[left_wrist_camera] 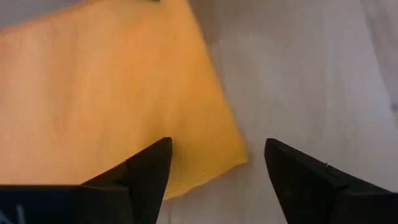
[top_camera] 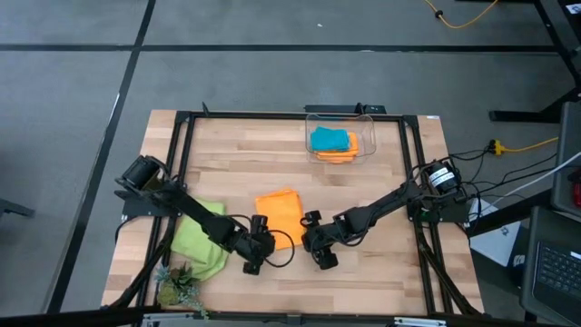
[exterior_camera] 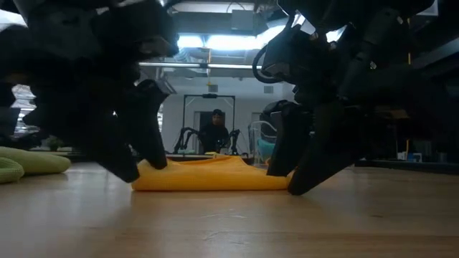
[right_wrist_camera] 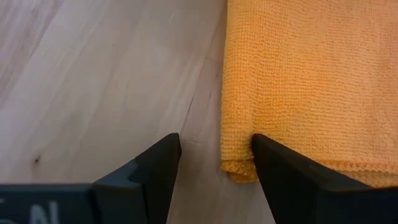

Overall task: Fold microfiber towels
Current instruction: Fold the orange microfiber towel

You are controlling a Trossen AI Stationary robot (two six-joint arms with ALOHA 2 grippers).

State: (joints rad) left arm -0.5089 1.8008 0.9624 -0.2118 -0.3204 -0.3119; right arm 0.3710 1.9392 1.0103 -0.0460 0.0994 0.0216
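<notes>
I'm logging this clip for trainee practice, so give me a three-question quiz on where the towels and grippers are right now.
1. True or false: the orange towel between the left gripper and the right gripper lies on the table.
2. What lies in the clear container? A) a turquoise towel on another orange towel B) the lime green towel C) the plant
3. Fill in: both grippers' fingers are ____.

Key: 1 true. 2 A. 3 open, each pair at a near corner of the orange towel, not closed on it.
</notes>
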